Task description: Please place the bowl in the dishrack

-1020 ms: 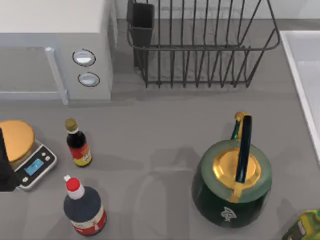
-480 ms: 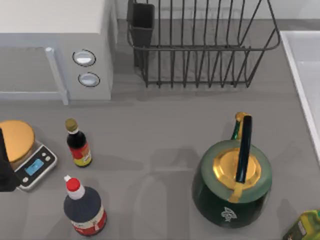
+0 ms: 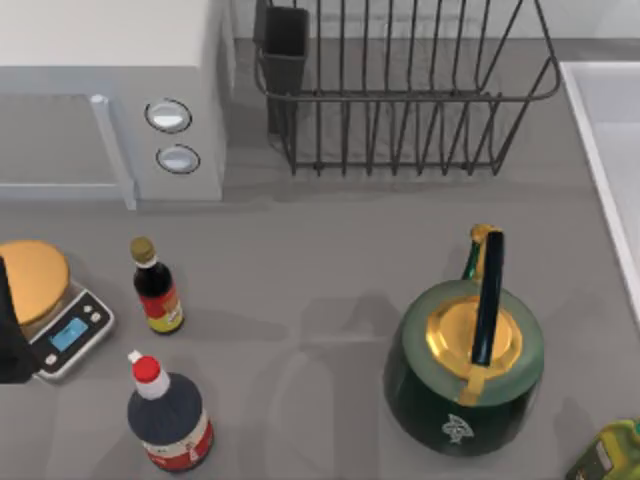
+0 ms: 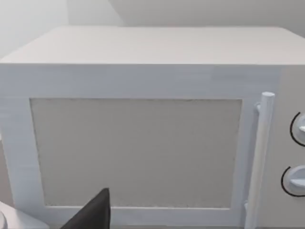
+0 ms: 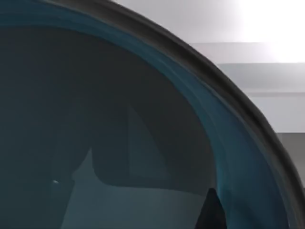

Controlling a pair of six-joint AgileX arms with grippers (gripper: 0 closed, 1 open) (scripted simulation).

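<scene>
Left gripper (image 3: 8, 335) is parked at 9 o'clock, the dishrack (image 3: 400, 100) is set at 12 o'clock, and the bowl (image 5: 119, 119), close against the right wrist camera, is judged rigid, glossy, slippery, best pinched at its rim; neither arm's grip can be told.

A white microwave (image 4: 152, 124) faces the camera squarely. Its door holds a wide, pale beige window (image 4: 136, 152) set in a white frame. A white vertical bar handle (image 4: 259, 157) stands just beside the window, at 3 o'clock from it. Beyond the handle, further toward 3 o'clock, two round knobs, one knob (image 4: 299, 129) above the other knob (image 4: 294, 180), are cut off by the edge. The flat top of the microwave runs back to a pale wall (image 4: 200, 12). At 7 o'clock a dark pointed finger (image 4: 93, 214) of the left claw rises in front of the door's lower frame.
</scene>
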